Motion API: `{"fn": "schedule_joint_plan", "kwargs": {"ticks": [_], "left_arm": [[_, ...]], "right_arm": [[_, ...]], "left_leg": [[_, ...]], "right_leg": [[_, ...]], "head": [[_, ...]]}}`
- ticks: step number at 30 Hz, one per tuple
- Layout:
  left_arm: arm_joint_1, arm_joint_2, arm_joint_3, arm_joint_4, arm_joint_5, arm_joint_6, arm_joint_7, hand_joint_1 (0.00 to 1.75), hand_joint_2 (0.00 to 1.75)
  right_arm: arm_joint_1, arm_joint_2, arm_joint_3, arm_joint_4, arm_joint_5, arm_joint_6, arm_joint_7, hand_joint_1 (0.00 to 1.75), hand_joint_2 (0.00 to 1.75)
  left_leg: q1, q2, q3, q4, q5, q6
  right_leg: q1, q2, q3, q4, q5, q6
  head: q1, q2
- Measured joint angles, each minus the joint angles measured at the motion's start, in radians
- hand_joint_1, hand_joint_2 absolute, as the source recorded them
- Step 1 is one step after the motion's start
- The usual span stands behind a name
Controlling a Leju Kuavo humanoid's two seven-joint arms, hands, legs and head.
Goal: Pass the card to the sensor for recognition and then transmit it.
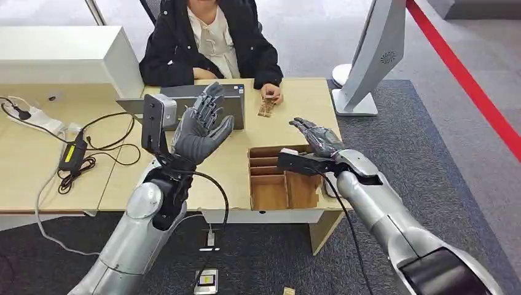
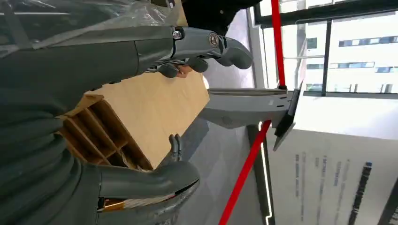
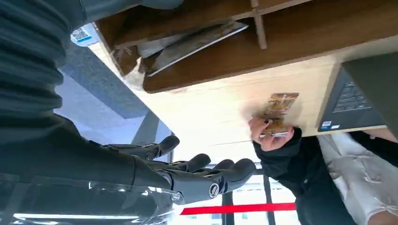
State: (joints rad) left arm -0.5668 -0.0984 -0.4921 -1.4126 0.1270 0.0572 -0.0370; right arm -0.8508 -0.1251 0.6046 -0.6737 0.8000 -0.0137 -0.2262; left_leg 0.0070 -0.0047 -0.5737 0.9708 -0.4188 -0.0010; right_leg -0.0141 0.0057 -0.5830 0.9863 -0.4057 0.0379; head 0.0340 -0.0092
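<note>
Brown-golden patterned card [image 1: 266,107] in person's hand [image 1: 271,93]. Light wooden table [image 1: 37,166], brown cardboard divider box [image 1: 279,184]. Dark grey carpet [image 1: 424,141], red barrier tape [image 1: 467,77].

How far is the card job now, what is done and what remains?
The card is still held in the person's hand above the desk, so the handover is not done yet, and the sensor step cannot be confirmed. Left hand and right hand are open and hold nothing. No further cards are seen in the divided box.

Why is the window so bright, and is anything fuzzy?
Left wrist view: daylight through the window washes that side pale, and the close left hand looks soft. Right wrist view: the card in the person's hand is smeared. Head view: even light, sharp.
</note>
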Motion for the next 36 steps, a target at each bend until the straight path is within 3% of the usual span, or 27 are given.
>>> {"fn": "schedule_joint_plan", "kwargs": {"ticks": [12, 13, 14, 15, 29, 31, 36], "left_arm": [[0.003, 0.0, 0.0, 0.0, 0.0, 0.0, -0.001, 0.0, 1.75], [0.003, 0.0, 0.0, 0.0, 0.0, 0.0, -0.003, 0.0, 1.75], [0.003, 0.0, 0.0, 0.0, 0.0, 0.002, -0.007, 0.0, 1.75], [0.003, 0.0, -0.001, 0.0, 0.0, 0.006, -0.01, 0.0, 1.75], [0.004, 0.0, -0.001, 0.0, 0.003, 0.006, -0.017, 0.0, 1.75], [0.004, 0.0, -0.001, 0.0, 0.003, 0.006, -0.017, 0.0, 1.75], [0.004, 0.0, -0.001, 0.0, 0.003, 0.003, -0.017, 0.0, 1.75]], "right_arm": [[-0.005, -0.026, 0.0, 0.016, -0.001, -0.004, 0.0, 0.0, 1.75], [-0.005, -0.027, 0.0, 0.016, -0.001, -0.006, 0.0, 0.31, 1.75], [-0.005, -0.027, 0.0, 0.017, -0.001, -0.006, 0.0, 1.61, 1.75], [-0.005, -0.027, 0.0, 0.018, -0.001, -0.006, 0.0, 1.75, 1.75], [-0.006, -0.022, 0.0, 0.03, 0.003, -0.006, -0.008, 1.75, 1.75], [-0.007, -0.021, 0.0, 0.03, 0.004, -0.006, -0.009, 1.61, 1.75], [-0.007, -0.013, 0.0, 0.031, 0.006, -0.008, -0.008, 1.55, 1.75]], "left_leg": [[0.0, 0.0, 0.0, 0.0, 0.0, 0.0], [0.0, 0.0, 0.0, 0.0, 0.0, 0.0], [0.0, 0.0, 0.0, 0.0, 0.0, 0.0], [0.0, 0.0, 0.0, 0.0, 0.0, 0.0], [0.0, 0.0, 0.0, 0.0, 0.0, 0.0], [0.0, 0.0, 0.0, 0.0, 0.0, 0.0], [0.0, 0.0, 0.0, 0.0, 0.0, 0.0]], "right_leg": [[0.0, 0.0, 0.0, 0.0, 0.0, 0.0], [0.0, 0.0, 0.0, 0.0, 0.0, 0.0], [0.0, 0.0, 0.0, 0.0, 0.0, 0.0], [0.0, 0.0, 0.0, 0.0, 0.0, 0.0], [0.0, 0.0, 0.0, 0.0, 0.0, 0.0], [0.0, 0.0, 0.0, 0.0, 0.0, 0.0], [0.0, 0.0, 0.0, 0.0, 0.0, 0.0]], "head": [[0.0, 0.0], [0.0, 0.0], [0.0, 0.0], [0.0, 0.0], [0.0, 0.0], [0.0, 0.0], [0.0, 0.0]]}}
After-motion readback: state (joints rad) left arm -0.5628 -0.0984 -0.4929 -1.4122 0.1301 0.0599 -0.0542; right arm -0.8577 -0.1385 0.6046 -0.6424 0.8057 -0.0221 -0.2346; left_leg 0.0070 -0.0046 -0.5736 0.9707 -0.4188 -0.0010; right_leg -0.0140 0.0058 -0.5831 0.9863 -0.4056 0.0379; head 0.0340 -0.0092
